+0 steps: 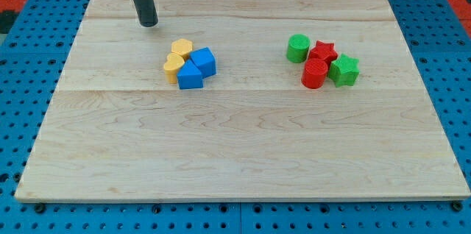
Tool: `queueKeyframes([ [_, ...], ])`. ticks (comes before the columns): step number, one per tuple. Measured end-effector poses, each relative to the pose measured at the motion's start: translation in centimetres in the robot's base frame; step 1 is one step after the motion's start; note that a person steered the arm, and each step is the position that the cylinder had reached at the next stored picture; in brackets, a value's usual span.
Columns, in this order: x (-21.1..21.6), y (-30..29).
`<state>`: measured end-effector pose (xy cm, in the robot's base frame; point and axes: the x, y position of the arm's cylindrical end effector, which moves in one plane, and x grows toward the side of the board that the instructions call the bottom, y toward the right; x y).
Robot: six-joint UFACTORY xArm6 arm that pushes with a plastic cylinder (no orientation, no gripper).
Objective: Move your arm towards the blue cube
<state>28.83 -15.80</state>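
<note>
The blue cube sits left of the board's middle, in a tight cluster with a second blue block and two yellow blocks. The dark rod comes down from the view's top, and my tip rests on the board up and to the left of this cluster. A clear gap separates the tip from the nearest yellow block. The tip touches no block.
A second cluster lies at the view's right: a green cylinder, a red star, a red cylinder and a green star. The wooden board lies on a blue pegboard surface.
</note>
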Motion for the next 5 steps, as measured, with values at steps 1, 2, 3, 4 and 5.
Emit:
queueKeyframes([
  [1,-0.8,2.4],
  [2,-4.3,10.2],
  [3,-5.4,13.1],
  [4,-4.6,11.3],
  [5,-0.9,7.0],
])
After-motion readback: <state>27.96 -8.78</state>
